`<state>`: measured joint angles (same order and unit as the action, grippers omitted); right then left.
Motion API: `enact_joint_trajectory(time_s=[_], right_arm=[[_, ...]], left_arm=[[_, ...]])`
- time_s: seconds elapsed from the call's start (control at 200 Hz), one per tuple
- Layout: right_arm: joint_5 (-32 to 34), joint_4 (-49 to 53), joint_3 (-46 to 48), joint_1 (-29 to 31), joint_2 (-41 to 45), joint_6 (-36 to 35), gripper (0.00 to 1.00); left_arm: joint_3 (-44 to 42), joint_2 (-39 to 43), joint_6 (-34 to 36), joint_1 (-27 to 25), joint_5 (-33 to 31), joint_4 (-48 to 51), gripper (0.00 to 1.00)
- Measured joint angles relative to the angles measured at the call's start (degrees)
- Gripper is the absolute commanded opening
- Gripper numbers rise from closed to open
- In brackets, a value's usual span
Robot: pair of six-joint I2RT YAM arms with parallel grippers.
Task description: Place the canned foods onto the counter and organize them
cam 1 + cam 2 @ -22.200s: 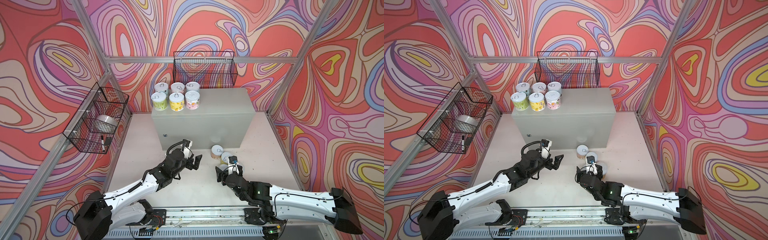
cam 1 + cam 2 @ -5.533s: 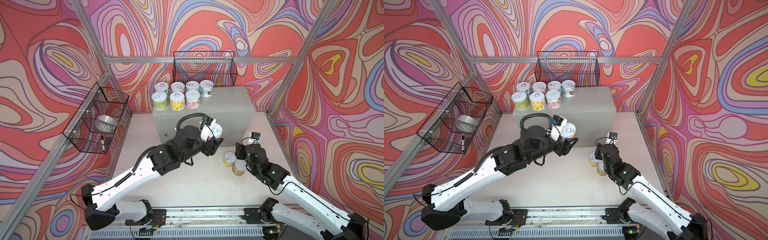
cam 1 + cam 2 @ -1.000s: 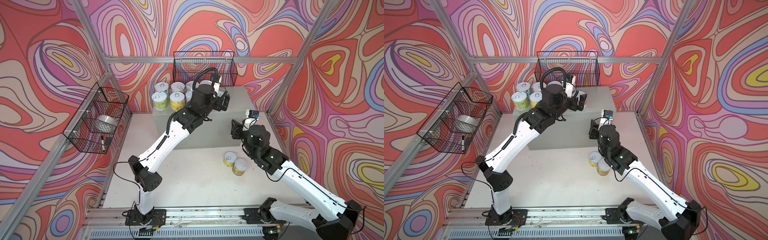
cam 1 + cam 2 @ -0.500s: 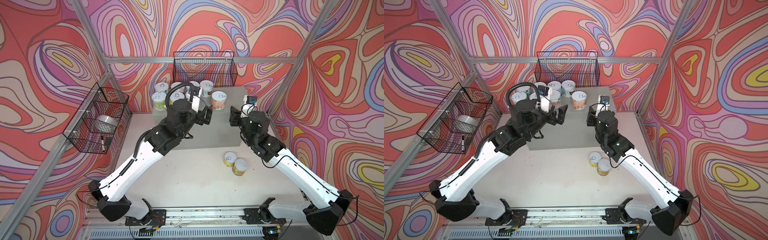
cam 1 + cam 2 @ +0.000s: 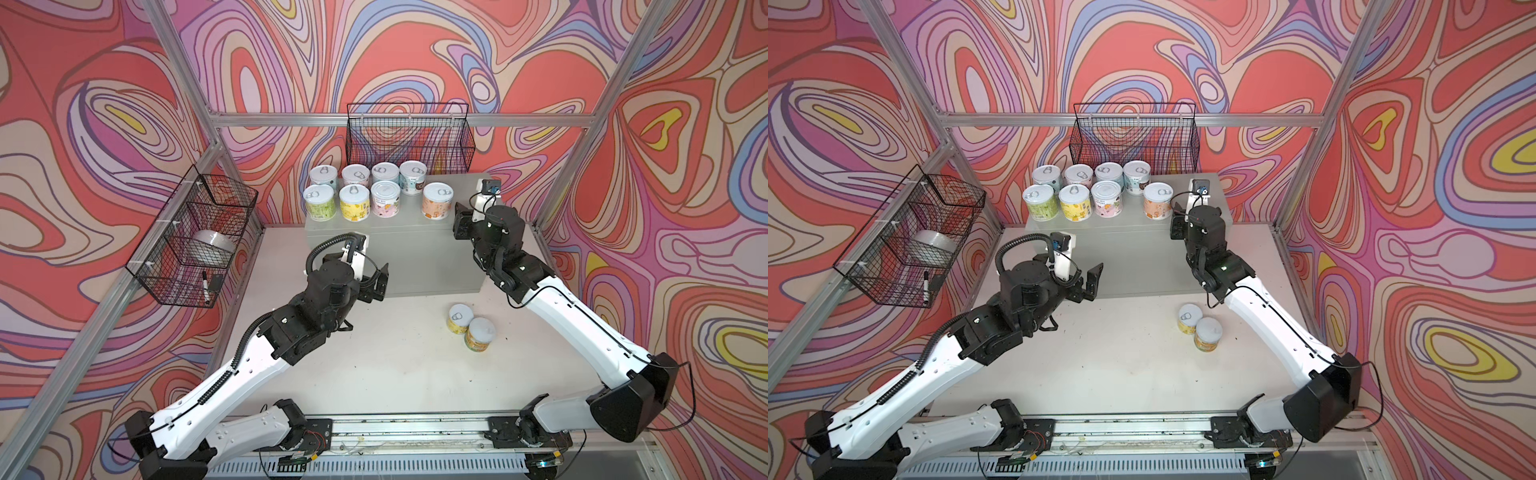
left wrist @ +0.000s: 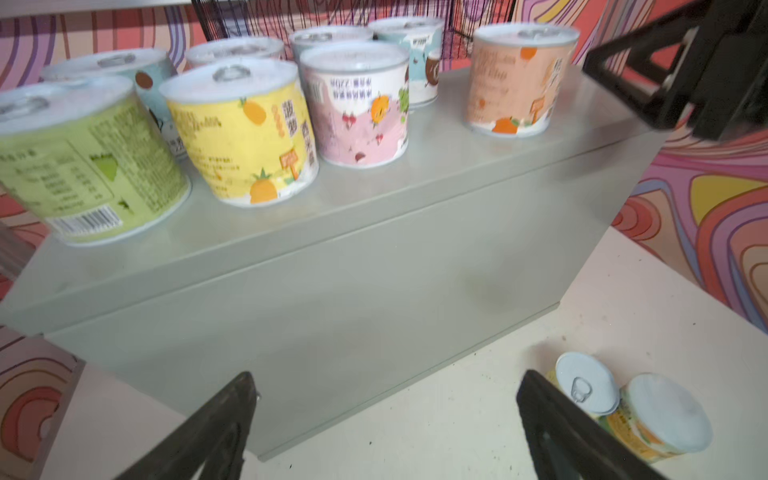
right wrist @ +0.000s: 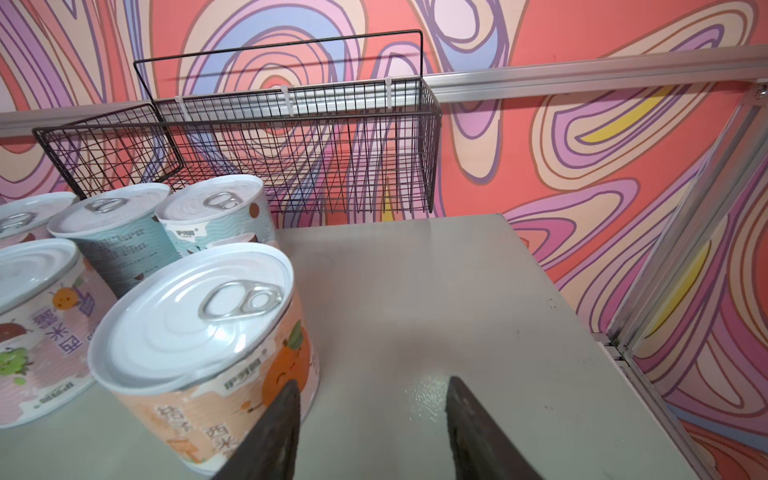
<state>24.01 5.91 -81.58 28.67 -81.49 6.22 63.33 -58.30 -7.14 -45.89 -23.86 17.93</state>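
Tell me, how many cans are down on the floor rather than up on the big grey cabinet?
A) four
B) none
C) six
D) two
D: a yellow can and a second can stand side by side on the floor in front of the counter.

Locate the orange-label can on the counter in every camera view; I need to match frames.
In a top view: orange can on the counter, front row, a gap to the right of the pink can.
In a top view: orange can, same row, right of the pink can.
Left wrist: orange can stands apart from the pink can.
Right wrist: orange can is the nearest can.
Shared landmark: the pink can.
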Motion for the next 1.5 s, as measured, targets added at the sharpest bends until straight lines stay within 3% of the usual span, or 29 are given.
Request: enact_joint_trajectory(time_s=[0.411, 0.846, 1.497], right_arm=[[-2.7, -0.4, -4.2, -0.5, -4.6, 0.3, 0.57], [-6.7, -0.3, -7.3, -0.5, -8.2, 2.1, 0.56], [-11.3, -0.4, -8.6, -0.5, -10.3, 4.2, 0.55]], left_arm=[[-12.8, 1.4, -4.1, 0.5, 6.2, -6.6, 1.00], [-14.5, -2.4, -6.8, 0.5, 10.4, -11.4, 1.00], [-16.2, -3.6, -7.1, 0.5, 10.8, -13.5, 1.00]])
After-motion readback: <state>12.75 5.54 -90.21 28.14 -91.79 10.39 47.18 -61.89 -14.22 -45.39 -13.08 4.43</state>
